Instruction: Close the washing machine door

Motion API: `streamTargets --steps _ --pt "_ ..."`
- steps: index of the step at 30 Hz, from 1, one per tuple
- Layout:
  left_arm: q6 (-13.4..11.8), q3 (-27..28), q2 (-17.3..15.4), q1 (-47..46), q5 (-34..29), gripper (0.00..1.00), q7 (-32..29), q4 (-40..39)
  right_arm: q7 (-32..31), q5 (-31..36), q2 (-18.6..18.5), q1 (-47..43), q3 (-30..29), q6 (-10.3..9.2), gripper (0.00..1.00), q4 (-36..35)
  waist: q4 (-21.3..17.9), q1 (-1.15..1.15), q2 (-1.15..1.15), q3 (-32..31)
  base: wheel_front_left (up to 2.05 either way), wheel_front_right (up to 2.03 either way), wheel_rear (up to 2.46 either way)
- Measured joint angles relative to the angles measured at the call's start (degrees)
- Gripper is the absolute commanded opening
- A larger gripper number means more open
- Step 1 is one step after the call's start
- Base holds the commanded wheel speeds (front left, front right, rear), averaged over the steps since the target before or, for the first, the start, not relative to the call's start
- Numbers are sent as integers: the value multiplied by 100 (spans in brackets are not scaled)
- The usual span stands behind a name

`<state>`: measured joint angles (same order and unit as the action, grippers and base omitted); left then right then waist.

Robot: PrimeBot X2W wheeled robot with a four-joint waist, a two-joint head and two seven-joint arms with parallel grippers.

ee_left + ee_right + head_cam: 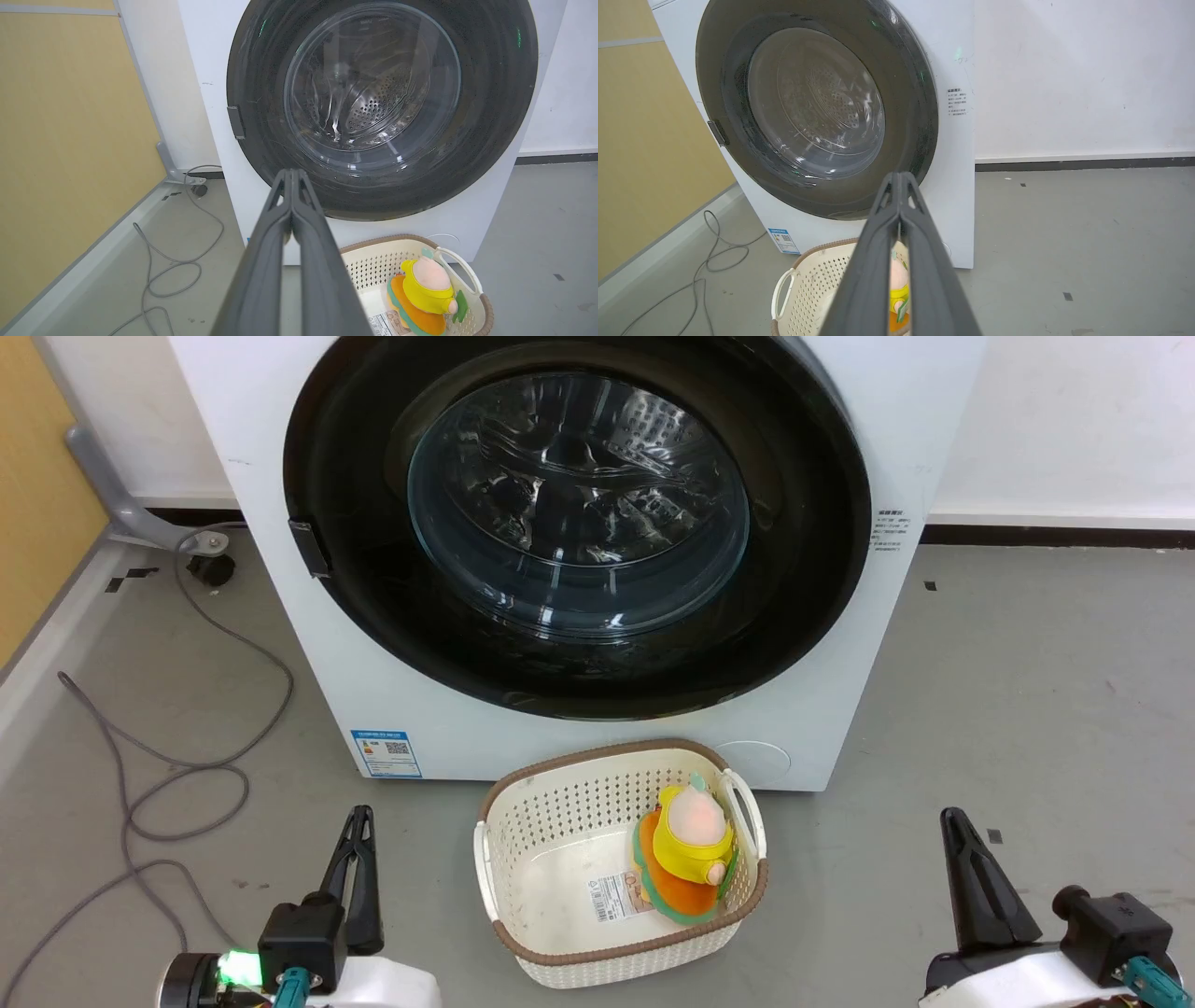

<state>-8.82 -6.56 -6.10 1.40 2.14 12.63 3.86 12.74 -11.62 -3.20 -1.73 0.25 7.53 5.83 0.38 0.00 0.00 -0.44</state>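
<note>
The white washing machine [280, 644] stands before me, a small blue sticker [386, 752] low on its front. Its round black-rimmed door [803, 569] with the bulging glass window [579, 504] lies flat against the front, and the steel drum shows through the glass. The door [495, 112] and the machine [957, 154] fill both wrist views too. My left gripper [359, 818] is low at the left, shut and empty, well short of the machine. My right gripper [952, 821] is low at the right, shut and empty. The same grippers, left [290, 173] and right [900, 176], show fingers pressed together.
A cream perforated basket [551, 821] with a brown rim sits on the grey floor right in front of the machine, holding a yellow and orange plush toy [689, 854]. A grey cable [187, 747] loops on the floor at the left, beside a yellow wall panel [37, 495].
</note>
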Motion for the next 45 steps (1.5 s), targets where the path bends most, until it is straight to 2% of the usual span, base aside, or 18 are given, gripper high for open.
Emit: streamTargets --steps 45 --pt "382 275 140 -18 -62 0 -533 -165 -547 463 0 21 -4 0 0 -234 -17 0 0 19 0 0 0"
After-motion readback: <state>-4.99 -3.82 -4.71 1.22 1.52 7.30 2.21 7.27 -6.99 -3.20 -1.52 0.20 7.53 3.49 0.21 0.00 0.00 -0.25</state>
